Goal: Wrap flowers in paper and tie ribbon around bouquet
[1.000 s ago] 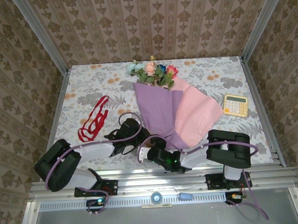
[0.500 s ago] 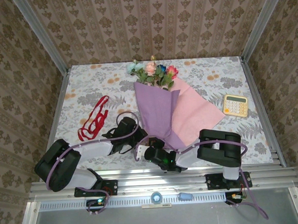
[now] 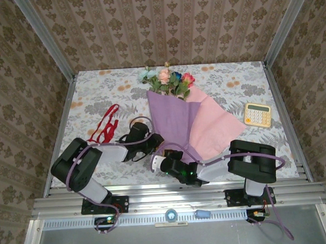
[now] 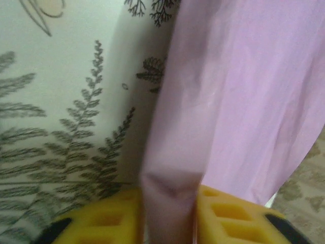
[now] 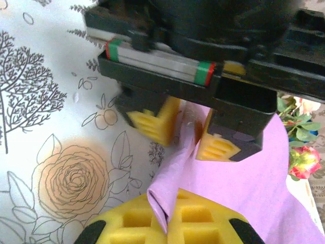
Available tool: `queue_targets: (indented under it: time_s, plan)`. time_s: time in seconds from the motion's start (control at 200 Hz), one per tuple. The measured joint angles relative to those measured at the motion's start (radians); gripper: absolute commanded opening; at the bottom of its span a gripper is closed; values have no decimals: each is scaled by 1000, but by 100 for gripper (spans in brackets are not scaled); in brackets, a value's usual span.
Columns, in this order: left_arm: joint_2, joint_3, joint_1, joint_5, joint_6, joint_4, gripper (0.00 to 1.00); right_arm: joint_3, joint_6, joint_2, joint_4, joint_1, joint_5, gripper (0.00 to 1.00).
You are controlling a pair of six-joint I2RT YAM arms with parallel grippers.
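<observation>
I see flowers at far centre of table, heads poking out of paper. Lilac panel narrows toward near edge, pink flap spread to right. Right claw clamped on lilac fold at near tip. Left claw just beyond it, pads slightly apart with same fold between; can't tell if it grips. Red ribbon lies loose at left, apart from paper. Calculator at right.
</observation>
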Motion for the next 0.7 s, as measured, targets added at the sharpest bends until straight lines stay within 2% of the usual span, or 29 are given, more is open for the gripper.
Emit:
queue_targets:
  time_s: [0.06, 0.215, 0.315, 0.37, 0.41, 0.5, 0.7]
  plan:
    - [14, 8, 6, 13, 7, 11, 0, -2, 6, -3, -8, -1, -7, 0]
    - [35, 19, 31, 70, 25, 23, 0, -15, 12, -27, -10, -13, -22, 0]
    - [60, 40, 47, 116, 37, 30, 17, -19, 14, -35, -9, -21, -23, 0]
    - [82, 54, 63, 122, 43, 40, 20, -27, 18, -41, -16, -22, -26, 0]
    - [107, 72, 86, 118, 50, 48, 17, -35, 19, -48, -27, -19, -34, 0]
    - [164, 126, 134, 107, 61, 65, 0, -42, 24, -53, -39, -6, -45, 0]
    - [225, 180, 151, 163, 79, 65, 0, -43, 36, -59, -45, -18, -43, 0]
